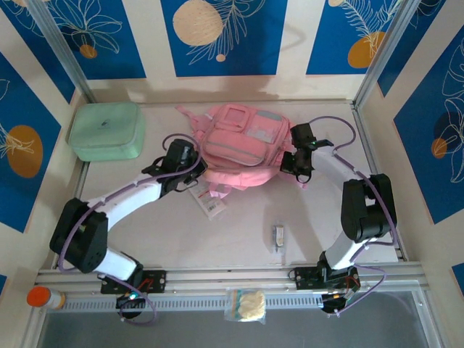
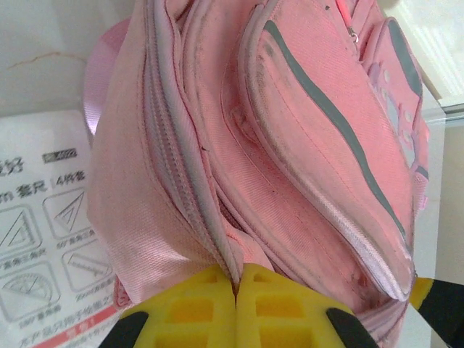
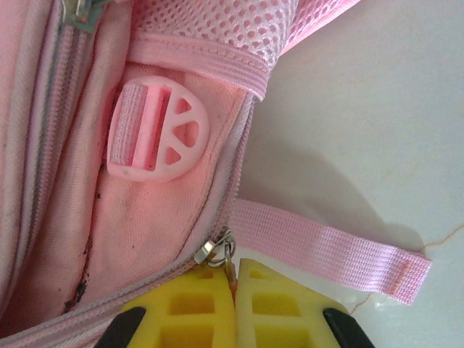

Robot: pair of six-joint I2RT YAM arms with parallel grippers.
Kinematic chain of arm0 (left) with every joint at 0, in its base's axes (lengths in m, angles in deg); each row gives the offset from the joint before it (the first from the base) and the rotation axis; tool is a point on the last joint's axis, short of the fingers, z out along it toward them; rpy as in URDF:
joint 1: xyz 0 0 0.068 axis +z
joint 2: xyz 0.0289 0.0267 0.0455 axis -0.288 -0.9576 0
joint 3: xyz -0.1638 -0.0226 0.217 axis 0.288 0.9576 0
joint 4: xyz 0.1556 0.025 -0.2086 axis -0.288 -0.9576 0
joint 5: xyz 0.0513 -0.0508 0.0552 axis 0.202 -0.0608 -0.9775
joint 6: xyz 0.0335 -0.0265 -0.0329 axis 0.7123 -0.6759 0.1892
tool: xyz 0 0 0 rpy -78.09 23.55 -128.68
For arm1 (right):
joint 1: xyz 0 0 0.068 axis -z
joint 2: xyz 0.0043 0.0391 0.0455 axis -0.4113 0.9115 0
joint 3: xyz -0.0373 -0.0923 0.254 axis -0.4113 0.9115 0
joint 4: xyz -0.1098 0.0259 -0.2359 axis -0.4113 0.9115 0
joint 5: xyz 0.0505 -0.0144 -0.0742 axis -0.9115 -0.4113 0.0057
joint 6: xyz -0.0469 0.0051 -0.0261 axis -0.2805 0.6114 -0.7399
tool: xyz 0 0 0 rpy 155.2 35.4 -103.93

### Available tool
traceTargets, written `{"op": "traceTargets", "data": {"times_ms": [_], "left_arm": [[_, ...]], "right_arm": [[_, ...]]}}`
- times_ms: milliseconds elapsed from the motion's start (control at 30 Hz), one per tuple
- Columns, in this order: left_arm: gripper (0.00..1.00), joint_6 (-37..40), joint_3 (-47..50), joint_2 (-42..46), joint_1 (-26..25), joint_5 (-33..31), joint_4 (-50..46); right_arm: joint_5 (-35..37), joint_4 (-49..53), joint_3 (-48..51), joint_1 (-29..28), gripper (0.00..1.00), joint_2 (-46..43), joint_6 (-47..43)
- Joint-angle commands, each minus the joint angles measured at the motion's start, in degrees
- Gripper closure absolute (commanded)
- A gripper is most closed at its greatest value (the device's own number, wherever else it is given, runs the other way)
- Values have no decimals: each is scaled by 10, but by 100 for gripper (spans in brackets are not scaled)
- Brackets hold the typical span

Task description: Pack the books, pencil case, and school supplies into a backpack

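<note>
Step, seemingly: unzipping pale pink fabric backpack [image 1: 243, 141]. Left claw [image 2: 236, 286] pinches its fabric; right claw [image 3: 233, 279] grips metal zipper pull [image 3: 216, 250]. Next: draw pull along track.

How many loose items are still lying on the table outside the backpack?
3: mint-green case far left, white pouch at the backpack's near-left edge, tiny grey-white item near front. Others may be hidden underneath.

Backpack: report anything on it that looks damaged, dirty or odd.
Dirty, not torn: the backpack has dark grime smudges on its front pocket, and black specks along the zipper seam in the right wrist view. Nothing else stands out.
</note>
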Motion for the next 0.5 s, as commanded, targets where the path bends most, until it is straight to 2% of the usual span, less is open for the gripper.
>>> {"op": "traceTargets", "data": {"times_ms": [0, 67, 167, 267, 367, 433, 467], "left_arm": [[100, 36, -46, -31, 34, -27, 19], [100, 50, -81, -58, 34, -7, 7], [100, 94, -111, -81, 36, -7, 8], [100, 123, -157, -128, 45, 35, 13], [100, 133, -192, -178, 51, 65, 38], [100, 134, -219, -211, 56, 90, 40], [91, 137, -230, -223, 59, 106, 38]], "right_arm": [[80, 17, 4, 11, 100, -24, 5], [100, 46, 23, 19, 100, -45, 42], [84, 43, 88, 25, 100, -99, 53], [104, 47, 129, -43, 100, -152, 58], [34, 25, 137, -90, 100, -173, 86], [20, 2, 128, -111, 100, -161, 94], [20, -4, 121, -112, 100, -147, 91]]}}
